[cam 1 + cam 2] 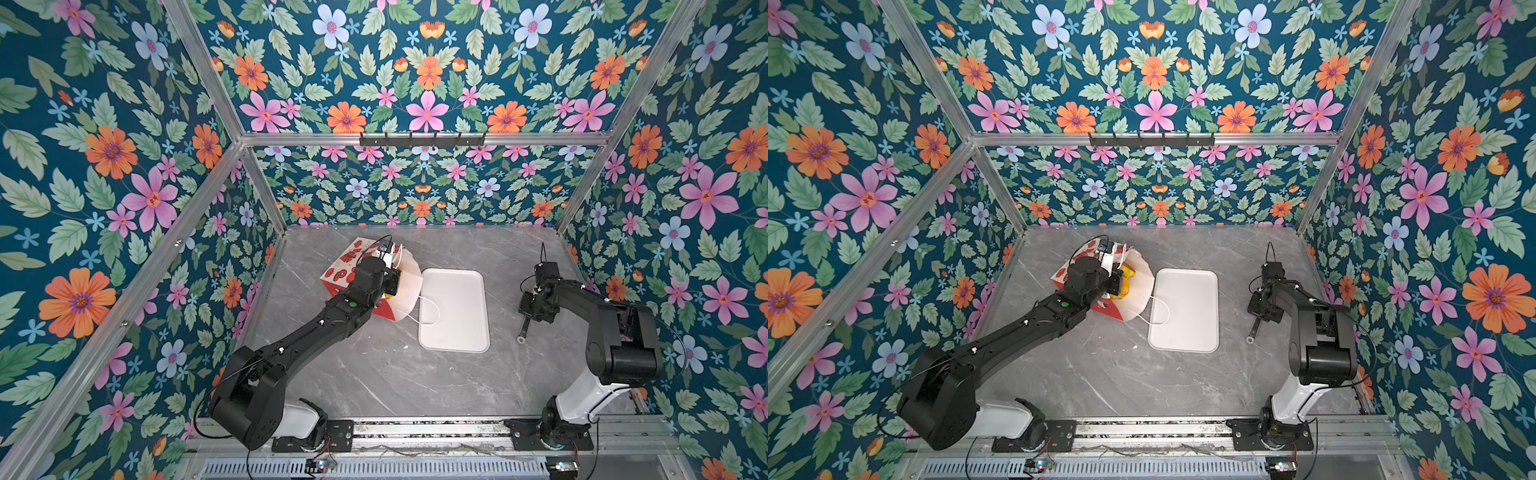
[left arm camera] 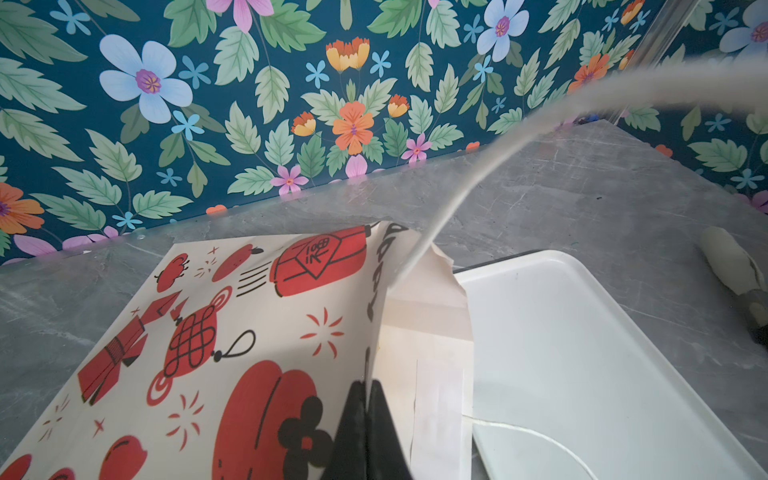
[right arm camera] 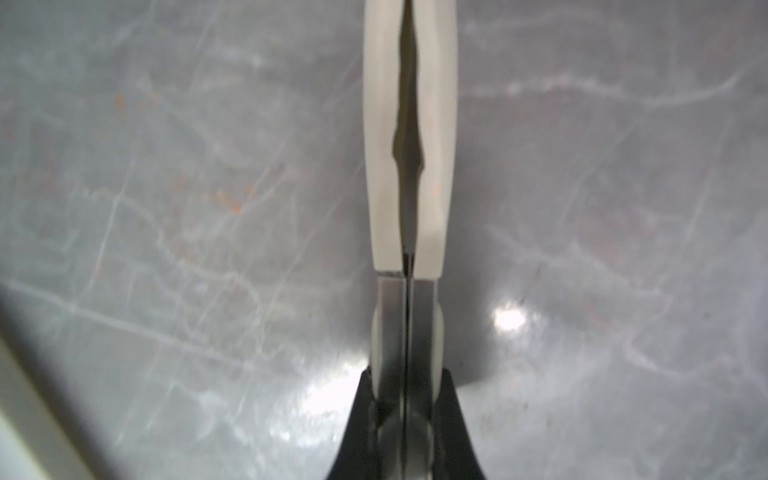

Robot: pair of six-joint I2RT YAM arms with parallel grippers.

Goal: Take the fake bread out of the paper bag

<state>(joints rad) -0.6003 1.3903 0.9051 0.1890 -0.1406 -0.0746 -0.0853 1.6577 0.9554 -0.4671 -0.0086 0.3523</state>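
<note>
**Bag on its side, bread barely peeking out**

Closest to the camera, the metal rail [image 1: 415,428] is running along the near edge of the tabletop [image 1: 374,374], and both arms are reaching out from it.

The paper bag [image 1: 345,266] is lying on its side toward the far-left corner, with its mouth facing the middle of the tabletop. The left end effector [image 2: 366,388] is pinching the upper edge of that mouth. Its fingers are pressed together on the paper, right where the red-printed side folds into the plain white inside.

The fake bread [image 1: 1128,274] is sitting inside the bag. Only a bit of glossy yellow is showing in the opening in both top views, so I can't tell how many pieces are in there.

A white tray [image 1: 453,316] is lying flat in the middle of the tabletop, just beside the bag's mouth. One cord handle [image 1: 432,307] is looping over the tray's left rim.

Over by the right edge, the right end effector [image 1: 520,337] is pointing down at the tabletop, well apart from the tray. Its fingers are closed on a pair of tongs. I can't tell whether the tips are touching the surface.
</note>
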